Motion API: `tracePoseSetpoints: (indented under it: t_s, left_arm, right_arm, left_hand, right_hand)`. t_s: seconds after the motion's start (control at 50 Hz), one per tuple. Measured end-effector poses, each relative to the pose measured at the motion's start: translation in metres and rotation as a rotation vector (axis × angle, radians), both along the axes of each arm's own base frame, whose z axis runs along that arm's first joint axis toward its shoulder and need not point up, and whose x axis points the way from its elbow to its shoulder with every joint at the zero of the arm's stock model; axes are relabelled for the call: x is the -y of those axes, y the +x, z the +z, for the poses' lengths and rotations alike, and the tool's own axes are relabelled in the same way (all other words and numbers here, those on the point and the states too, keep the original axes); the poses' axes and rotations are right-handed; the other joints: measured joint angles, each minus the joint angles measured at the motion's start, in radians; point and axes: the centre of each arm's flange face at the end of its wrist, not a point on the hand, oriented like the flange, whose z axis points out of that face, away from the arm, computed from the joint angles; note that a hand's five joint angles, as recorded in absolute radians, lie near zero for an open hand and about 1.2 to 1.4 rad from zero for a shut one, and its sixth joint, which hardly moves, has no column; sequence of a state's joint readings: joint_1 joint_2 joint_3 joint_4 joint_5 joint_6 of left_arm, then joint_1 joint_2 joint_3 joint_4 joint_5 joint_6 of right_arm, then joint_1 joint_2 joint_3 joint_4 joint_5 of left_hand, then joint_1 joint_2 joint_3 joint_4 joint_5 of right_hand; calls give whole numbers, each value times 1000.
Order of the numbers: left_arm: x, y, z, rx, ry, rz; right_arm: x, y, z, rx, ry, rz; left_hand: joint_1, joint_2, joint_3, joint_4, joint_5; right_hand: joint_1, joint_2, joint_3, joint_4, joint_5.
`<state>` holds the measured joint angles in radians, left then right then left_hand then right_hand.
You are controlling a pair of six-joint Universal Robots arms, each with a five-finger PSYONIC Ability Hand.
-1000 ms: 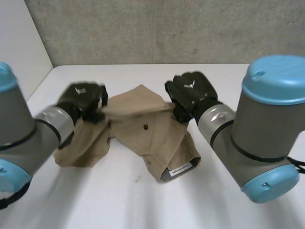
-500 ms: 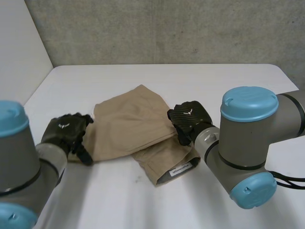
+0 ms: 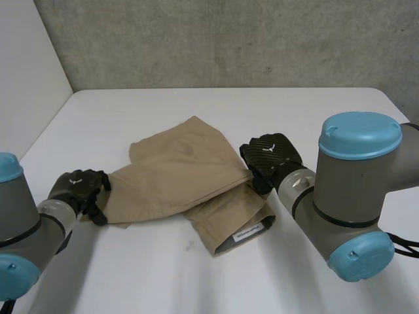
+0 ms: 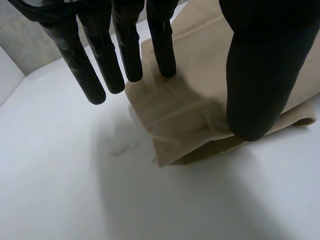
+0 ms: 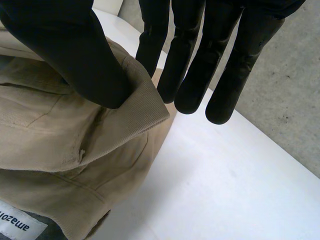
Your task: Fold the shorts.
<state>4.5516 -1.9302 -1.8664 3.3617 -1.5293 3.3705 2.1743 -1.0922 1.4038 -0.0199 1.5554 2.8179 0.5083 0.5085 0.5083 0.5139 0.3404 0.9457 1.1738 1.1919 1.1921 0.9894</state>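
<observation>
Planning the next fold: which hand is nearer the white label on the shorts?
Right. The right hand is at the edge of the shorts, close to the label; the left hand is at their opposite end, far from it.

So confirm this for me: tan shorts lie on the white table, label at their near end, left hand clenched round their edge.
Not clenched: the left wrist view shows the left hand open, fingers straight over the edge of the shorts. The rest stands.
</observation>
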Motion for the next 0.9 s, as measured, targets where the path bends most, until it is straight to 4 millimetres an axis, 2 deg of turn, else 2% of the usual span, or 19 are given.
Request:
tracePoseSetpoints:
  t_s: [0.1,0.12,0.14,0.18,0.2,0.22,0.3,0.36,0.38,0.42,0.48,0.5,0.52,0.56,0.64,0.7,0.76,0.84,0.9]
  left_arm:
    - [6,-2,-8,7,15,-4]
    - [7,-3,-10,12,17,-6]
    - [8,-3,-11,15,17,-8]
    - [9,-4,-13,26,16,-13]
    - [10,-4,-13,31,13,-15]
    - [10,-5,-11,36,5,-19]
    - [11,-7,0,42,-39,-30]
    - [8,-14,34,28,-148,-51]
    - [4,-18,58,13,-218,-66]
    - [-3,-23,88,-10,-310,-84]
    - [-22,-29,145,-56,-482,-112]
    - [-26,-29,156,-64,-512,-115]
    - [-34,-30,176,-81,-570,-123]
    - [-46,-30,203,-102,-641,-131]
    - [-67,-30,241,-130,-709,-151]
    - [-70,-32,247,-133,-697,-163]
    - [-65,-36,242,-125,-654,-172]
    - [-49,-42,223,-104,-584,-179]
    - [-26,-51,201,-83,-524,-183]
  right_arm:
    - [0,-1,0,0,-1,-2]
    - [1,-1,0,0,-1,-2]
    - [1,-1,1,0,-1,-3]
    - [2,-1,1,1,-3,-6]
    - [3,-2,2,2,-6,-9]
    - [5,-3,3,3,-10,-11]
    - [8,-4,10,7,-28,-19]
    - [13,-8,30,19,-83,-29]
    - [14,-10,46,20,-125,-31]
    - [14,-13,65,18,-174,-33]
    - [9,-21,110,4,-293,-37]
    - [8,-23,120,2,-318,-38]
    - [5,-25,132,0,-349,-40]
    - [-2,-30,161,-4,-416,-44]
    - [-14,-38,198,-6,-481,-49]
    - [-18,-40,208,-14,-480,-46]
    - [-15,-38,205,-35,-448,-39]
    - [-6,-33,190,-69,-390,-31]
    - [10,-26,167,-105,-330,-27]
  left_hand:
    - [48,40,41,37,33]
    - [167,157,145,144,137]
    - [167,157,145,144,137]
    - [495,489,486,484,466]
    - [578,574,569,568,548]
    - [635,659,652,650,621]
    - [635,686,674,680,628]
    - [635,686,675,682,628]
    - [635,686,676,683,628]
    - [635,686,677,683,628]
    - [635,687,678,683,628]
    - [635,687,678,683,628]
    - [635,687,678,684,628]
    - [635,687,678,684,628]
    - [635,687,678,684,628]
    - [635,687,679,684,628]
    - [635,688,679,684,628]
    - [635,688,679,684,628]
    - [635,688,680,684,628]
  right_hand:
    - [0,0,0,0,0]
    - [0,0,0,0,0]
    - [0,0,0,0,0]
    - [0,0,0,0,0]
    - [0,0,0,0,0]
    - [0,0,0,0,0]
    - [0,0,0,0,0]
    - [0,0,0,0,0]
    - [0,1,0,0,0]
    - [0,1,0,0,0]
    - [0,1,0,0,0]
    - [0,1,0,0,0]
    - [0,2,0,0,0]
    - [0,1,0,0,0]
    - [0,1,0,0,0]
    - [0,1,0,0,0]
    - [0,1,0,0,0]
    - [0,1,0,0,0]
    - [0,1,0,0,0]
